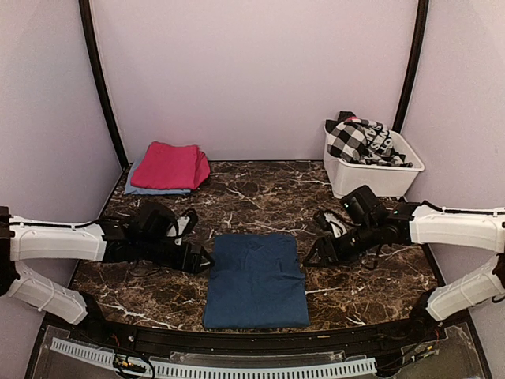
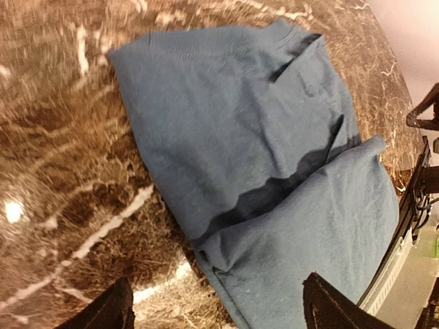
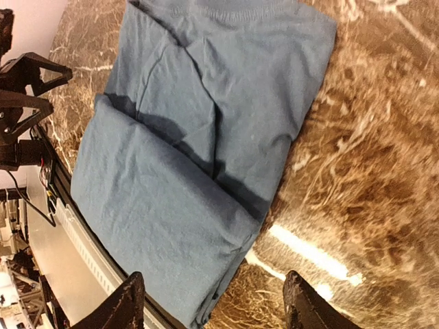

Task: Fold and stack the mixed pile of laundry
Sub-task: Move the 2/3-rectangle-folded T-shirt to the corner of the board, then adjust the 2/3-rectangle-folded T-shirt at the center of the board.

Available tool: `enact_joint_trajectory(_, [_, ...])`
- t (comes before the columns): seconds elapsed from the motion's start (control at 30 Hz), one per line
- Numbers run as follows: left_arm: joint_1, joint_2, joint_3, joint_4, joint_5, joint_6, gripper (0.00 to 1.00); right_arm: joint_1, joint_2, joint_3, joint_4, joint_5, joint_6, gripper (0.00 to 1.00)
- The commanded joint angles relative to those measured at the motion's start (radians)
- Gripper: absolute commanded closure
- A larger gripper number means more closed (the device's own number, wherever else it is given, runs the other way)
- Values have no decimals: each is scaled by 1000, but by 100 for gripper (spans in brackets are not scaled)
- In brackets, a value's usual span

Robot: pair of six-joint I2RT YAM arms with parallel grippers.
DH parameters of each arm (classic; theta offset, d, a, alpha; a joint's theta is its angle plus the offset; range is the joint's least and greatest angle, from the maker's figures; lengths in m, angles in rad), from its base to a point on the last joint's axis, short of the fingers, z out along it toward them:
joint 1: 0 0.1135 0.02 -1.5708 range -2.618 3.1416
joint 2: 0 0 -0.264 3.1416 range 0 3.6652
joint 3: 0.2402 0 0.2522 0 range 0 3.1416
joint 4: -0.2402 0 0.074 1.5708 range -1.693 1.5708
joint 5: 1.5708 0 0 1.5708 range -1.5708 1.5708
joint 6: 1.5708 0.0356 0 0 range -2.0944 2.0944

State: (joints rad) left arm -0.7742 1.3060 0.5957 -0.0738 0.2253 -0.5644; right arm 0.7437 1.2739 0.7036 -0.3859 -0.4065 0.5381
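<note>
The left pincer (image 2: 219, 308) shows closest in its wrist view, its two black fingers (image 2: 110, 312) spread wide and pinching nothing. A folded blue shirt (image 2: 260, 157) lies flat on the brown marble table (image 2: 62, 171) just ahead of those tips, one corner reaching in between them. The right pincer (image 3: 216, 301) is spread as well, nothing held, and the same shirt lies just ahead of it with a folded edge running toward its left finger. From above, the shirt sits between the two pincers, each one low over the table and just beside a long side of the cloth; whether either touches it I cannot tell. Beyond the left pincer, well apart and near the back wall, a folded pink cloth (image 1: 175, 166) rests on a light-blue piece (image 1: 138, 188). Beyond the right pincer, also well apart, a white tub (image 1: 371, 178) holds a crumpled black-and-white checked garment (image 1: 359, 140).
</note>
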Motion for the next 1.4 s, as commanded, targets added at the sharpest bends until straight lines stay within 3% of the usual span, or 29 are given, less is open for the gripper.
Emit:
enact_joint_trajectory(0.0, [6,-140,71,-60,-152,198,14,-75,12,124,-58,18,-115,34])
enact_joint_trajectory(0.2, [-19,-75,170,-27,57,564,24,-98,249,376,7,-131,-237,41])
enact_joint_trajectory(0.33, [-66,57,282,-118,94,827,34,-103,427,532,22,-228,-284,48])
enact_joint_trajectory(0.47, [-99,181,349,-120,142,957,43,-104,583,673,29,-336,-310,54])
enact_joint_trajectory(0.57, [-115,246,395,-113,172,1005,54,-101,670,761,29,-392,-314,60])
enact_joint_trajectory(0.7, [-120,334,442,-103,195,1050,60,-98,779,842,37,-414,-307,67])
enact_joint_trajectory(1.0, [-137,493,549,-141,249,1112,61,-95,974,934,33,-431,-322,75])
enact_joint_trajectory(1.37, [-143,588,591,-173,290,1095,56,-88,1043,931,28,-414,-342,76])
